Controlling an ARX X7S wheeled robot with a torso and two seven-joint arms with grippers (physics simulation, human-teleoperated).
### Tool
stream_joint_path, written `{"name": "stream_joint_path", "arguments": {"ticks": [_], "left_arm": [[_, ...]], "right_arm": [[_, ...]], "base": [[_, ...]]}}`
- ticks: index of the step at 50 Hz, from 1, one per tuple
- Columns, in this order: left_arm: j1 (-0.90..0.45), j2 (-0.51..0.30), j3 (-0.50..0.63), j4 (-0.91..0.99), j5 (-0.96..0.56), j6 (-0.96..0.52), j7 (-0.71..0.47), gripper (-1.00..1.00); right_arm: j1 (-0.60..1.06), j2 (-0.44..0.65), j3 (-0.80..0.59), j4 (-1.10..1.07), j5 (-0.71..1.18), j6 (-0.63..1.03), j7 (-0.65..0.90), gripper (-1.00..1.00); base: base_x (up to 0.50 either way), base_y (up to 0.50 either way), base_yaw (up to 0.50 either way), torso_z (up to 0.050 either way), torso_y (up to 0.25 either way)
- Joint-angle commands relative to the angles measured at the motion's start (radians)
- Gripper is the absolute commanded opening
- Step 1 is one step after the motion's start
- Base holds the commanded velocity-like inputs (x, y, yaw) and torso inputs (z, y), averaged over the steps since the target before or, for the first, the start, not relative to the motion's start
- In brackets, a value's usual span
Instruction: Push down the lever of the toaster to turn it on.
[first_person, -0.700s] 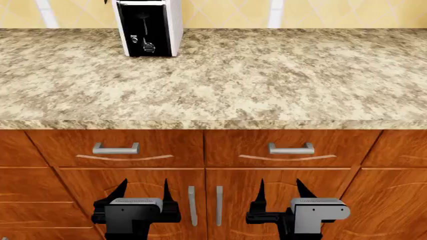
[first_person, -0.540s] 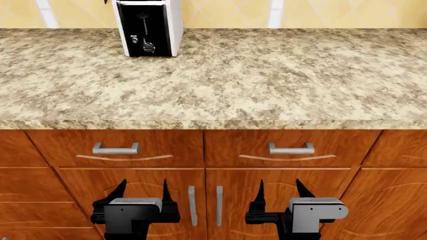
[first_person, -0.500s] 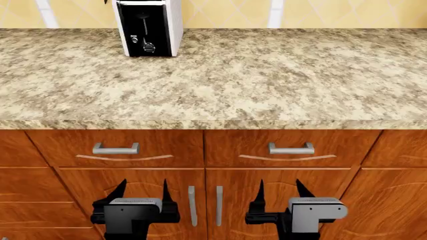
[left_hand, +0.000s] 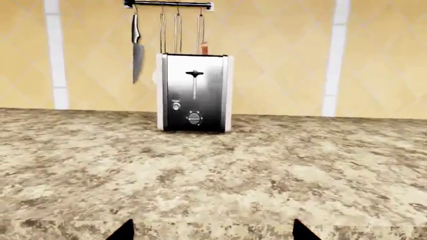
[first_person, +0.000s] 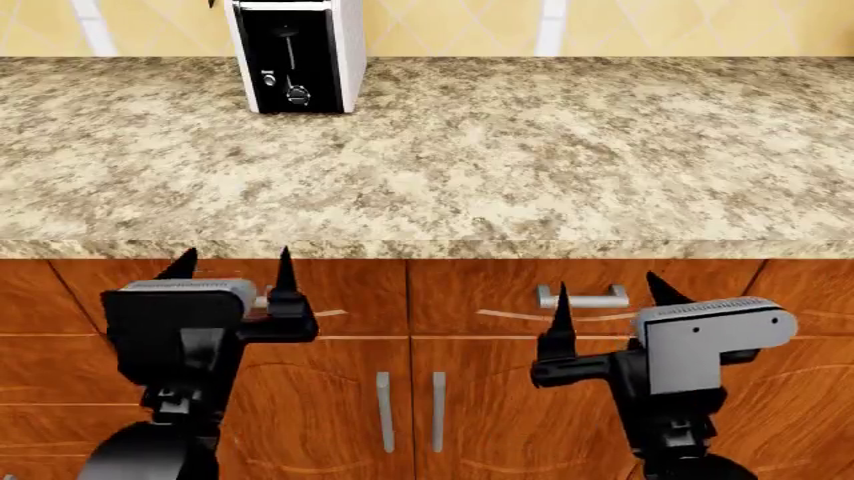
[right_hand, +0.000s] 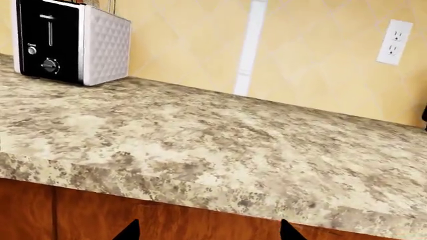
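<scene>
The toaster (first_person: 296, 55) stands at the back left of the counter, white-sided, its black front panel facing me. In the left wrist view the toaster (left_hand: 194, 93) is straight ahead and the lever (left_hand: 194, 74) sits at the top of its vertical slot, above a small button and a round dial. The right wrist view catches the toaster (right_hand: 67, 42) from an angle. My left gripper (first_person: 231, 262) is open in front of the counter's front edge, far from the toaster. My right gripper (first_person: 610, 288) is open too, a little lower, before the drawers. Both hold nothing.
The granite counter (first_person: 507, 150) stretches wide between me and the toaster. Drawer handle (first_person: 583, 297) and cabinet door handles (first_person: 411, 410) lie below its edge. A rail with a hanging knife (left_hand: 137, 47) is on the wall behind the toaster. A wall outlet (right_hand: 393, 35) is at the right.
Both arms have risen from low before the cabinet doors to about the counter's edge. The left one spread outward to the left. Both grippers stay open.
</scene>
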Motion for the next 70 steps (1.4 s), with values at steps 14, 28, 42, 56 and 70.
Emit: {"name": "stream_joint_path", "arguments": {"ticks": [14, 28, 42, 56, 70], "left_arm": [[-0.555, -0.076, -0.064, -0.001, -0.122, -0.366, -0.029, 1.00], [-0.719, -0.113, -0.052, -0.169, -0.119, -0.371, -0.011, 1.00], [-0.744, -0.128, -0.035, -0.216, -0.116, -0.337, 0.004, 1.00], [-0.653, -0.125, -0.037, -0.138, -0.124, -0.315, -0.002, 1.00], [-0.618, -0.127, -0.030, -0.113, -0.124, -0.297, -0.009, 1.00]], "right_arm": [[0.623, 0.114, 0.123, -0.169, 0.098, 0.699, -0.126, 1.00], [0.842, 0.166, 0.120, -0.057, 0.111, 0.796, -0.141, 1.00], [0.893, 0.173, 0.079, 0.018, 0.097, 0.747, -0.114, 1.00], [0.788, 0.151, 0.109, -0.052, 0.095, 0.688, -0.102, 1.00], [0.748, 0.140, 0.124, -0.079, 0.099, 0.664, -0.096, 1.00]], "base": [[0.00, 0.00, 0.00, 0.000, 0.000], [0.00, 0.00, 0.00, 0.000, 0.000], [0.00, 0.00, 0.00, 0.000, 0.000], [0.00, 0.00, 0.00, 0.000, 0.000], [0.00, 0.00, 0.00, 0.005, 0.000]]}}
